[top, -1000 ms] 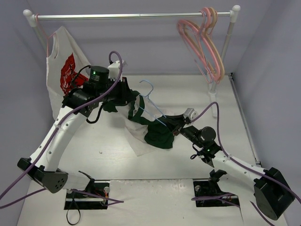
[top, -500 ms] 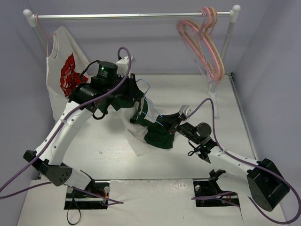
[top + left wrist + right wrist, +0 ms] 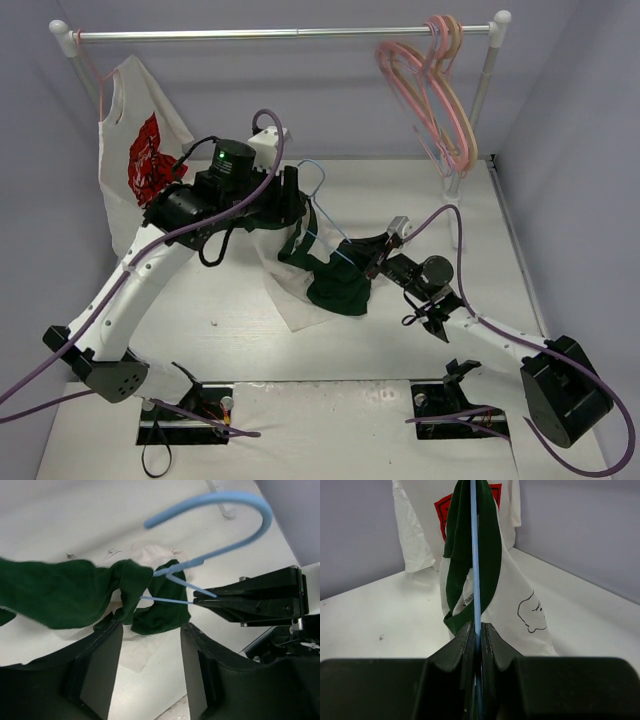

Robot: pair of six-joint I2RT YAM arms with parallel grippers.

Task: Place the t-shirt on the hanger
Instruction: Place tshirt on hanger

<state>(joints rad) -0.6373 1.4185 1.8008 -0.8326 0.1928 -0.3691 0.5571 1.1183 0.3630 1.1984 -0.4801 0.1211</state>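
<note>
T-shirt (image 3: 288,295) hung mid-frame, collar looped round the hanger (image 3: 475,555), whose wire ran straight out from the right gripper (image 3: 476,628), jaws clamped on it; the left gripper (image 3: 150,632), jaws apart, sat nearer the hook.

The left arm (image 3: 140,268) and right arm (image 3: 490,345) combine white tubular links, black joint housings and black bases. A purple cable (image 3: 282,138) follows each. The left gripper (image 3: 151,625) and right gripper (image 3: 476,626) have matte black fingers.
</note>
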